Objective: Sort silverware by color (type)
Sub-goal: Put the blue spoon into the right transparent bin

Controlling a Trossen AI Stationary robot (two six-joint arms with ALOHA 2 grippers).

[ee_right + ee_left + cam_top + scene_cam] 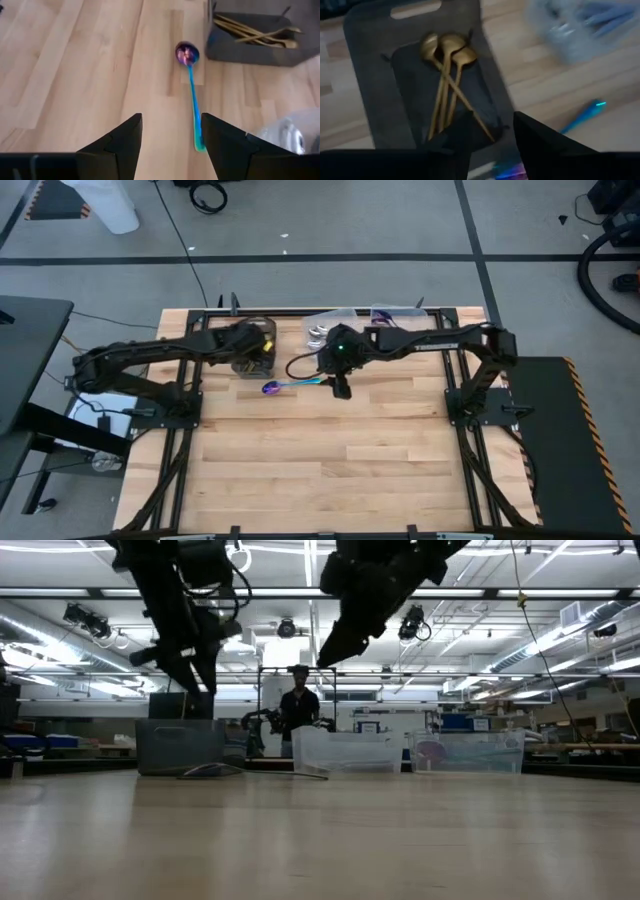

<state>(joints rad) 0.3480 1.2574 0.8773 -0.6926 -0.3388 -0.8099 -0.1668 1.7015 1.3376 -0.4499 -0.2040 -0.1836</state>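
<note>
Three gold spoons (445,75) lie in the dark tray (370,85), their bowls together at one end. My left gripper (492,135) hangs open above the tray (255,365), with nothing between its fingers. An iridescent blue-purple spoon (192,95) lies flat on the wooden table (290,385) just right of the tray, its bowl (187,52) toward the tray. My right gripper (170,142) is open above the spoon's handle end (340,385), clear of it. Silver spoons show dimly in a clear container (320,332).
Two clear plastic containers (320,330) (392,315) stand at the table's far edge, right of the tray. The near half of the wooden table (320,470) is bare. A person (298,705) stands in the room beyond the table.
</note>
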